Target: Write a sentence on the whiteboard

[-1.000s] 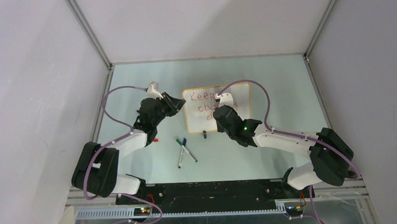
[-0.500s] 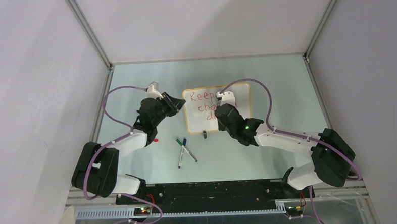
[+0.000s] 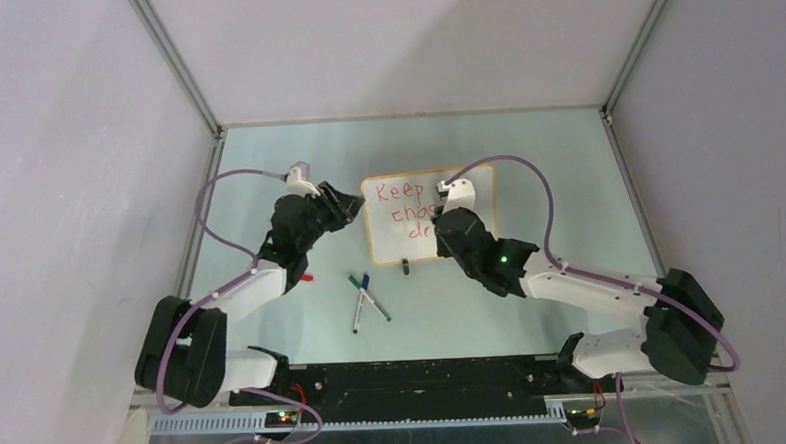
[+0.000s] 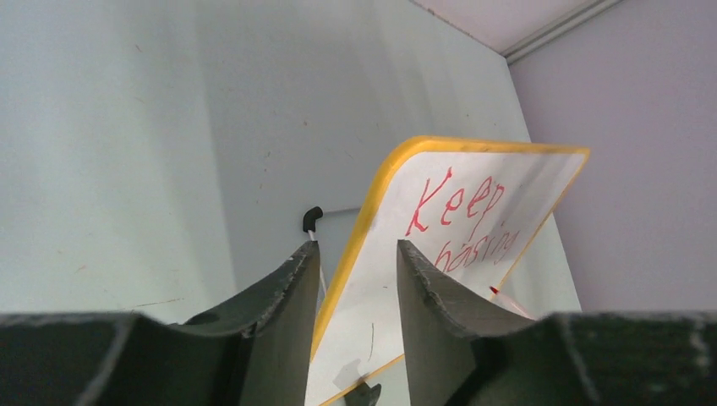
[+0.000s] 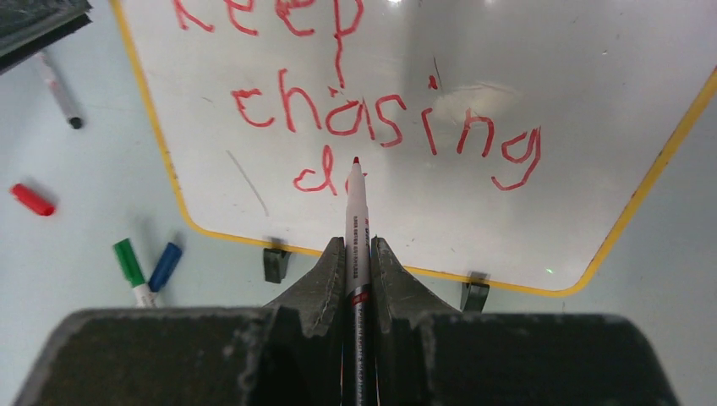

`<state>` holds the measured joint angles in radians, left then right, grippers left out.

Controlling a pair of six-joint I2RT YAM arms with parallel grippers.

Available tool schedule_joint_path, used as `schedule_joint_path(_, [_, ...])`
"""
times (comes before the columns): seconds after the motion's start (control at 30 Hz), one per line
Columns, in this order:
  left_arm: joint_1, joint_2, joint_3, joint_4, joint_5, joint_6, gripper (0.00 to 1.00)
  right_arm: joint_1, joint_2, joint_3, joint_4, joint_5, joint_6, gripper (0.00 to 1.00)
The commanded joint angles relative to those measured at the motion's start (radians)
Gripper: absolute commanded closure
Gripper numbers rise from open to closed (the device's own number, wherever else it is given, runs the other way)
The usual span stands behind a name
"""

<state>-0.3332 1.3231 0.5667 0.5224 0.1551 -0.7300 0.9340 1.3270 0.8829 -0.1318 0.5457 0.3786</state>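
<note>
The whiteboard stands tilted at mid-table on black clip feet. The sentence in red reads "Keep chasing" with "dr" below it. My right gripper is shut on a red marker, whose tip hovers at that lowest line. In the top view the right gripper covers the board's right half. My left gripper is open and straddles the whiteboard's yellow left edge, with gaps on both sides. Seen from above, the left gripper is at the board's left side.
A green marker and a blue marker lie crossed in front of the board. A red cap lies by the left arm. A thin white pen with a black tip lies left of the board. Enclosure walls surround the table.
My left jaws have widened around the board's edge. The right arm has risen a little, and more of the red writing shows.
</note>
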Motion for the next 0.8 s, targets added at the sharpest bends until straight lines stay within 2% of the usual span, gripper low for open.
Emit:
schedule_joint_path(0.0, [0.005, -0.129, 0.061, -0.116, -0.084, 0.103, 0.5, 0.026, -0.118, -0.054, 0.099, 0.052, -0.038, 1.0])
schedule_joint_path(0.13, [0.002, -0.231, 0.166, -0.287, -0.137, 0.182, 0.38, 0.026, -0.182, -0.103, 0.148, 0.059, -0.041, 1.0])
schedule_joint_path(0.17, [0.042, -0.234, 0.251, -0.376, -0.148, 0.21, 0.38, 0.026, -0.194, -0.115, 0.163, 0.06, -0.04, 1.0])
schedule_joint_path(0.27, [-0.02, -0.132, 0.479, -0.598, -0.177, 0.273, 0.35, 0.027, -0.209, -0.13, 0.18, 0.066, -0.038, 1.0])
schedule_joint_path(0.37, [-0.03, 0.014, 0.77, -0.805, -0.119, 0.309, 0.32, 0.03, -0.222, -0.141, 0.182, 0.073, -0.033, 1.0])
schedule_joint_path(0.43, [-0.031, 0.116, 0.895, -0.852, -0.096, 0.315, 0.28, 0.031, -0.231, -0.152, 0.186, 0.074, -0.027, 1.0])
schedule_joint_path(0.53, [-0.029, 0.249, 1.036, -0.887, -0.171, 0.303, 0.21, 0.034, -0.247, -0.169, 0.2, 0.071, -0.022, 1.0])
schedule_joint_path(0.57, [-0.03, 0.281, 1.055, -0.885, -0.207, 0.3, 0.06, 0.034, -0.249, -0.171, 0.202, 0.072, -0.021, 1.0])
schedule_joint_path(0.6, [-0.03, 0.291, 1.066, -0.857, -0.287, 0.292, 0.03, 0.035, -0.25, -0.174, 0.205, 0.071, -0.021, 1.0])
schedule_joint_path(0.63, [-0.029, 0.295, 1.057, -0.822, -0.319, 0.292, 0.01, 0.034, -0.251, -0.175, 0.205, 0.071, -0.02, 1.0])
schedule_joint_path(0.7, [-0.019, 0.294, 0.988, -0.735, -0.478, 0.229, 0.01, 0.036, -0.249, -0.177, 0.209, 0.071, -0.019, 1.0])
schedule_joint_path(0.73, [-0.01, 0.296, 0.931, -0.707, -0.485, 0.155, 0.01, 0.036, -0.246, -0.178, 0.21, 0.069, -0.019, 1.0])
schedule_joint_path(0.77, [0.026, 0.304, 0.909, -0.681, -0.363, 0.139, 0.01, 0.036, -0.244, -0.178, 0.212, 0.069, -0.018, 1.0])
